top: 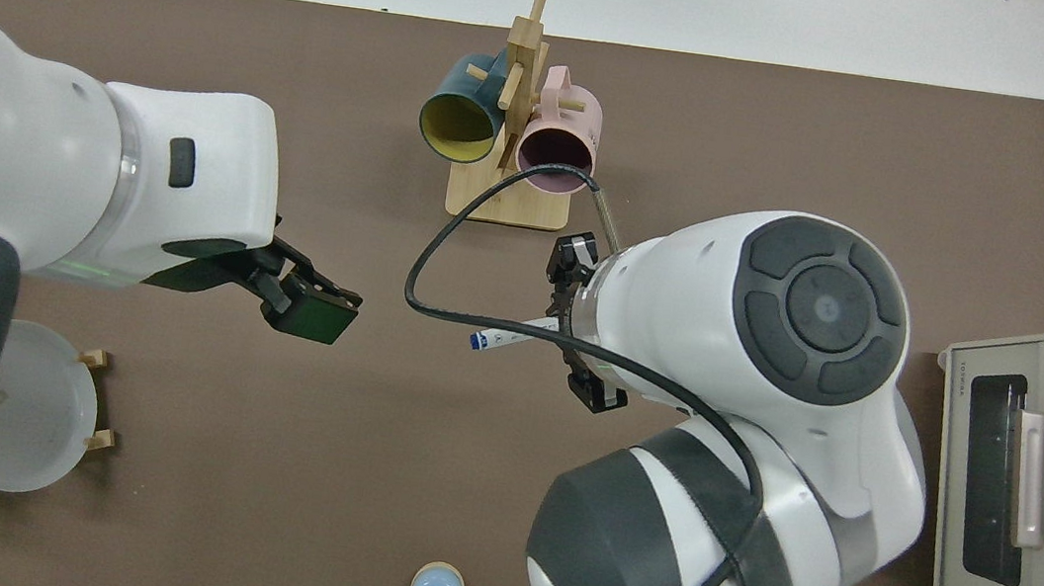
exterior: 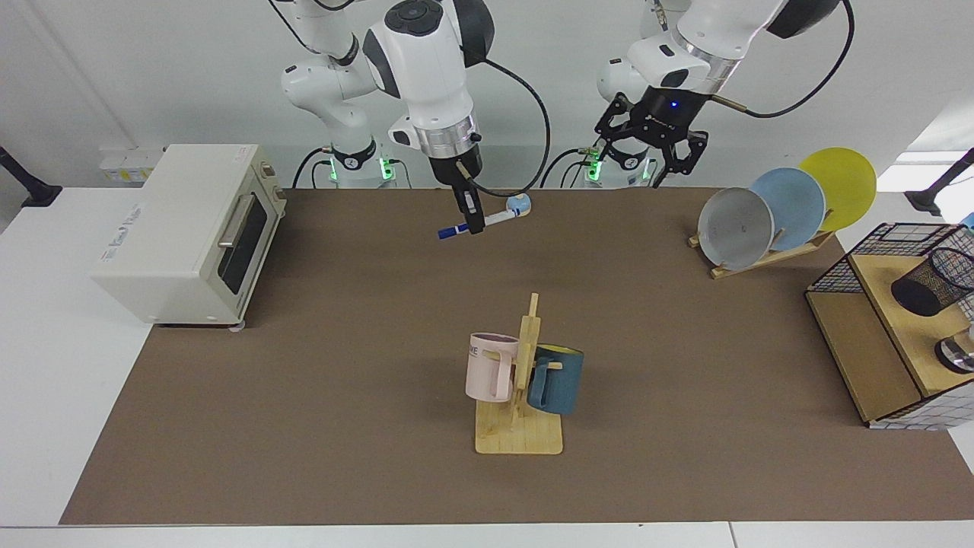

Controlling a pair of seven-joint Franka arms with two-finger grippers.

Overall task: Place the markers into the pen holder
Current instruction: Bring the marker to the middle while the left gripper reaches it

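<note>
The marker [exterior: 498, 219], white-barrelled with a blue cap end, hangs nearly level above the far middle of the mat. My right gripper [exterior: 473, 221] is shut on its middle. From the top view, the marker [top: 502, 337] sticks out from under the right wrist, blue end outward. The left gripper [exterior: 647, 156] hovers open and empty at the back of the table, fingers pointing down. It shows in the top view as the left gripper [top: 311, 304], a short way from the marker's blue end. The pen holder [exterior: 932, 281], a black mesh cup, leans on the wooden shelf at the facing view's right edge.
A toaster oven [exterior: 190, 228] stands at the facing view's left. A wooden mug rack [exterior: 521, 380] with a pink and a blue mug is at the centre. A plate rack [exterior: 761, 221] and a black wire basket [exterior: 890, 243] are at its right. A small blue knob [exterior: 519, 204] lies behind the marker.
</note>
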